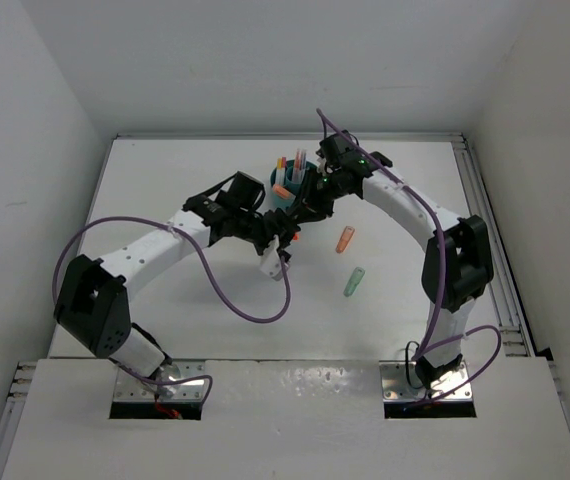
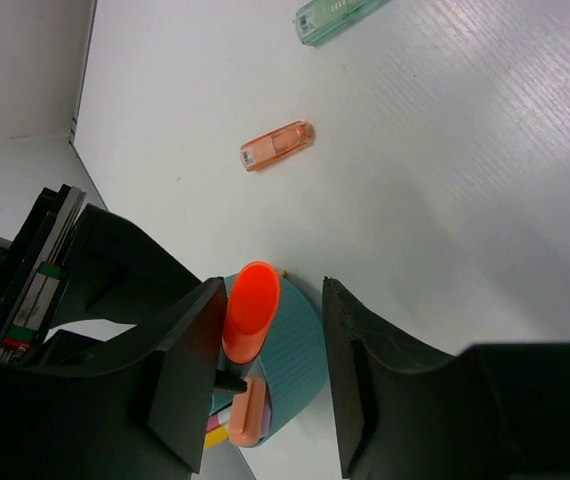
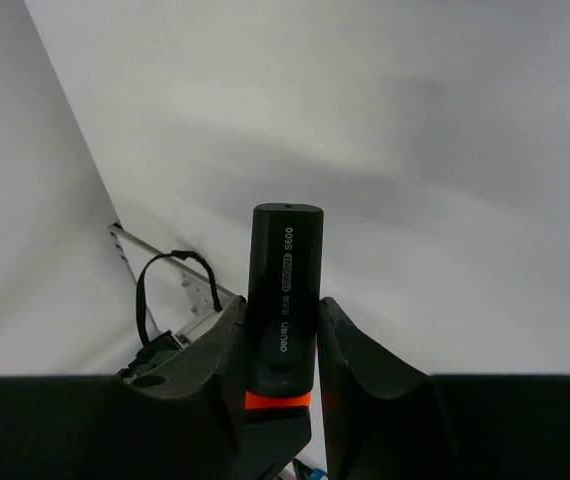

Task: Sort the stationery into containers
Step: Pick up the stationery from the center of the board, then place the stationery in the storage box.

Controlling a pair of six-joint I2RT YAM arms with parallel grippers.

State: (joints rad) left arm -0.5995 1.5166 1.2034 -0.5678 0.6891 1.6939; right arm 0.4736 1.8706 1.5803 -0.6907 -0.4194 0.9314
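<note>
The teal cup [image 1: 283,197] stands at the table's far middle with several pens and markers upright in it. In the left wrist view the cup [image 2: 297,352] lies between my left gripper's [image 2: 270,300] open jaws. The orange part of the marker in my right gripper is right against the left finger. My left gripper [image 1: 287,230] is at the cup's near side. My right gripper [image 3: 281,320] is shut on a black marker with an orange band [image 3: 283,290] and holds it by the cup's right side [image 1: 317,188]. A stubby orange marker [image 1: 345,238] and a green one [image 1: 354,281] lie on the table.
The same orange marker [image 2: 277,146] and green marker [image 2: 335,18] show in the left wrist view, beyond the cup. White walls close in the table on the left, back and right. A purple cable [image 1: 235,300] loops over the table left of centre.
</note>
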